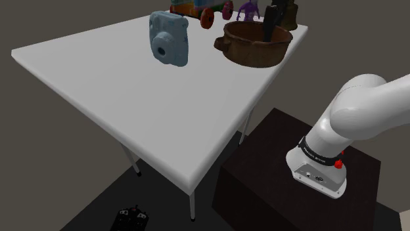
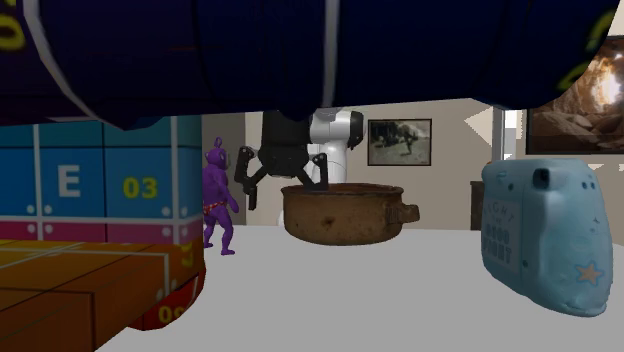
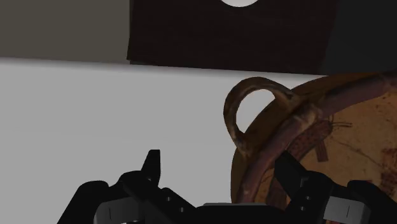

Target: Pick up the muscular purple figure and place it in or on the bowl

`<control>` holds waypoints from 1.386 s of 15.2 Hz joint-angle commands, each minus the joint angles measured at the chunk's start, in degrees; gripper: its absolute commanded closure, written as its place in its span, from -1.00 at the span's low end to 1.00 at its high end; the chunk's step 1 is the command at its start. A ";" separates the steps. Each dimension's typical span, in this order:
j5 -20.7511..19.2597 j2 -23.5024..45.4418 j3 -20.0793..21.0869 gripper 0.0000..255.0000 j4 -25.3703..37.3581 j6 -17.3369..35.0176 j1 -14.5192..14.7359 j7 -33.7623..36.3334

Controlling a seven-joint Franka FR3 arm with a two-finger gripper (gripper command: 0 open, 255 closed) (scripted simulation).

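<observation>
The purple figure (image 2: 218,200) stands upright on the white table (image 1: 131,85), a little to one side of the brown two-handled bowl (image 2: 345,213). In the shoulder view the figure (image 1: 248,9) is at the table's far edge, behind the bowl (image 1: 253,44). My black gripper (image 2: 287,188) hangs open over the bowl's rim on the figure's side, holding nothing. Seen from the shoulder, the gripper (image 1: 270,27) reaches down to the bowl's far rim. In the wrist view the gripper (image 3: 221,170) straddles the rim by the loop handle (image 3: 245,113), fingers apart.
A light blue instant camera (image 1: 169,39) stands on the table near the bowl. A colourful toy train (image 1: 192,7) sits at the far edge and looms in the foreground (image 2: 90,200). The dark stand (image 1: 296,177) is beside the table. A small black object (image 1: 131,218) lies on the floor.
</observation>
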 commanded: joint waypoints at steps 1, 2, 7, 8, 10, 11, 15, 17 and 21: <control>0.00 0.00 0.00 -1.00 0.00 0.00 0.00 0.00; -0.46 1.95 -0.23 -1.00 2.67 -0.90 -0.14 -0.63; -2.51 11.87 -1.07 -1.00 16.88 -6.06 -0.69 -3.75; -2.89 13.92 -1.18 -1.00 19.94 -7.24 -0.77 -4.39; -3.63 18.13 -1.37 -1.00 26.33 -9.74 -0.92 -5.67; -4.00 20.30 -1.44 -1.00 29.69 -11.09 -0.99 -6.33; -5.19 27.62 -1.57 -1.00 41.29 -15.83 -1.19 -8.49; -5.17 26.64 -1.74 -1.00 38.67 -14.18 -1.24 -8.45; -5.17 24.89 -2.08 -1.00 33.74 -10.97 -1.34 -8.37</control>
